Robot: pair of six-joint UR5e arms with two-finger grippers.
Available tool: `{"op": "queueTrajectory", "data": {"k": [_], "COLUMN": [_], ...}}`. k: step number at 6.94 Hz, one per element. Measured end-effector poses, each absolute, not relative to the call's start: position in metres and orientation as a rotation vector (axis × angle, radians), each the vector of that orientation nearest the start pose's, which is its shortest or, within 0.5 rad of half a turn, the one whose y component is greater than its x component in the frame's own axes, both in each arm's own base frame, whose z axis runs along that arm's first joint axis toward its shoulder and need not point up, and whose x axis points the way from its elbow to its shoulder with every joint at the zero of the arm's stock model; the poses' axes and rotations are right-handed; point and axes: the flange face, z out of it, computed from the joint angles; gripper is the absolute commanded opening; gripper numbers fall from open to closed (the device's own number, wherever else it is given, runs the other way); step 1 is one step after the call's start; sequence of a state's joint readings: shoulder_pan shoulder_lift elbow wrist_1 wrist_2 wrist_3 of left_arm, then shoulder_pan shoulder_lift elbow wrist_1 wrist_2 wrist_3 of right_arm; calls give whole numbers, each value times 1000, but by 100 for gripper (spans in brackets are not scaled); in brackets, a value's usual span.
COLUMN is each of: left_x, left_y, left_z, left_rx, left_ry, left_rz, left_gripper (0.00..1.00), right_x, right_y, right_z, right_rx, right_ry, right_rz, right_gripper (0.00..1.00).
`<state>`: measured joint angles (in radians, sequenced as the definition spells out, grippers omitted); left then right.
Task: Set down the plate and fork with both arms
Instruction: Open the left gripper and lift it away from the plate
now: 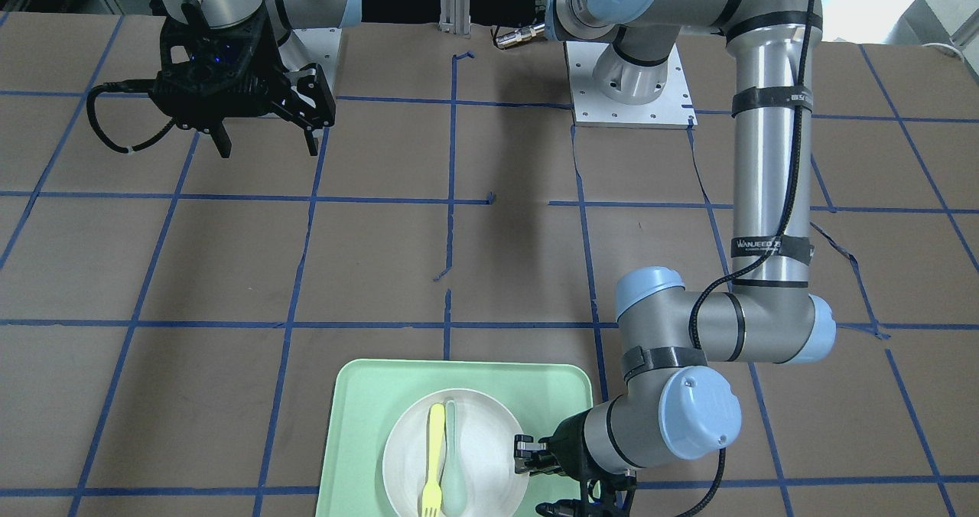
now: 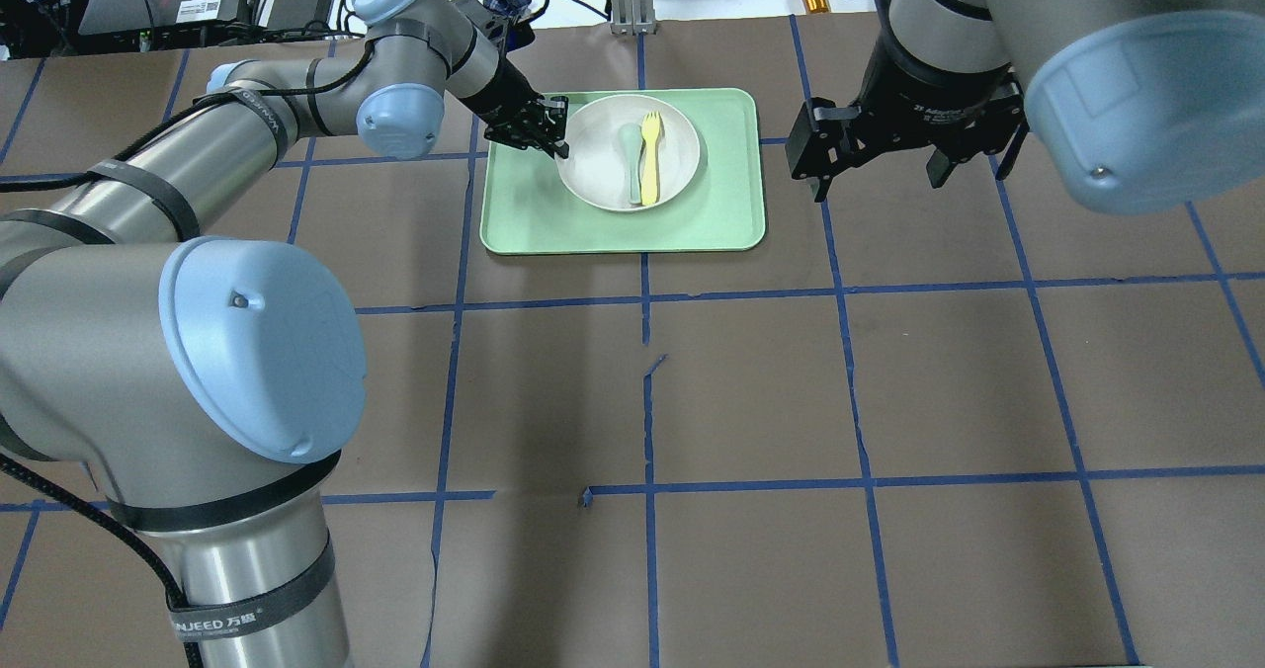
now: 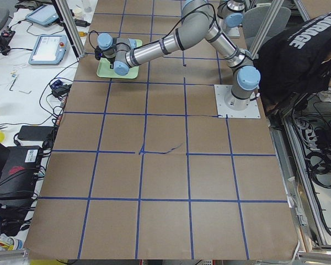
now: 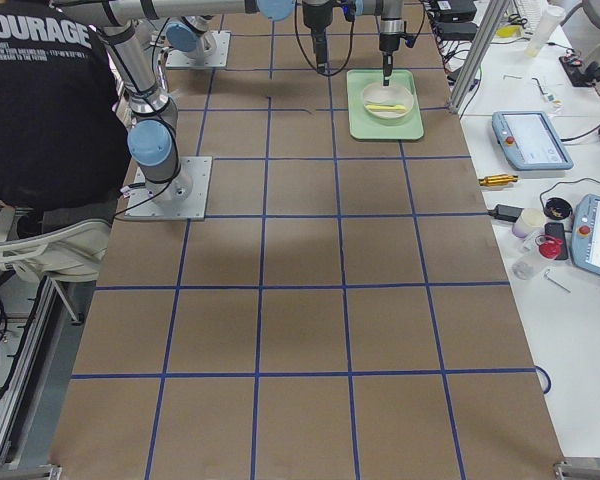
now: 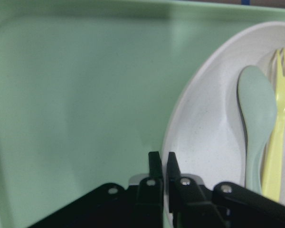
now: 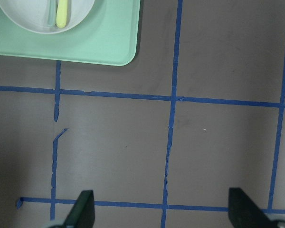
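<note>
The round white plate (image 2: 593, 154) lies in the pale green tray (image 2: 524, 223) at the table's far middle. The yellow fork (image 2: 650, 159) lies in the plate beside a grey-green spoon (image 2: 632, 164). My left gripper (image 2: 553, 136) is at the plate's left rim. In the left wrist view its fingers (image 5: 155, 166) are shut on the rim of the plate (image 5: 204, 133), with the fork (image 5: 280, 123) further in. My right gripper (image 2: 880, 169) is open and empty, held above the bare table to the right of the tray. The right wrist view shows the fork (image 6: 61, 12) at its top left.
The table is brown paper with a blue tape grid. Both arm bases stand at the robot's side of the table (image 1: 631, 89). A person in black stands by the robot in the side views (image 3: 306, 52). Cables and devices lie beyond the table's far edge (image 2: 198, 1).
</note>
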<state>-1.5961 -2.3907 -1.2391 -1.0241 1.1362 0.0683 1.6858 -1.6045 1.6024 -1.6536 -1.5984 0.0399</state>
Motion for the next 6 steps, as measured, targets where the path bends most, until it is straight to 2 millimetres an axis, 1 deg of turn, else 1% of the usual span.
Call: {"op": "queueTrajectory", "data": {"k": [1,2,3,4,5,6], "left_x": [-192,-184,-175,-170,-167,-166], "left_y": [-748,-735,-717,-691,-656,-615], "left_z": [198,227,266,314,359,396], "left_rx": [190,175,158,144,121,79], "left_ry": [3558,3516,3444,3383,3348,3317], "left_rz": [-99,-56,12,75,113,115], "left_gripper": [100,100,100,100,100,100], "right_x": [185,185,185,185,185,185], "right_y": [-468,-468,-468,-467,-467,-467], "right_z": [497,497,497,497,497,498], "right_rx": [-117,-116,-115,-115,-115,-114], "right_ry": [3157,3157,3158,3157,3157,3157], "right_rz": [-138,-137,-136,-137,-137,-138], "right_gripper": [100,100,100,100,100,100]}}
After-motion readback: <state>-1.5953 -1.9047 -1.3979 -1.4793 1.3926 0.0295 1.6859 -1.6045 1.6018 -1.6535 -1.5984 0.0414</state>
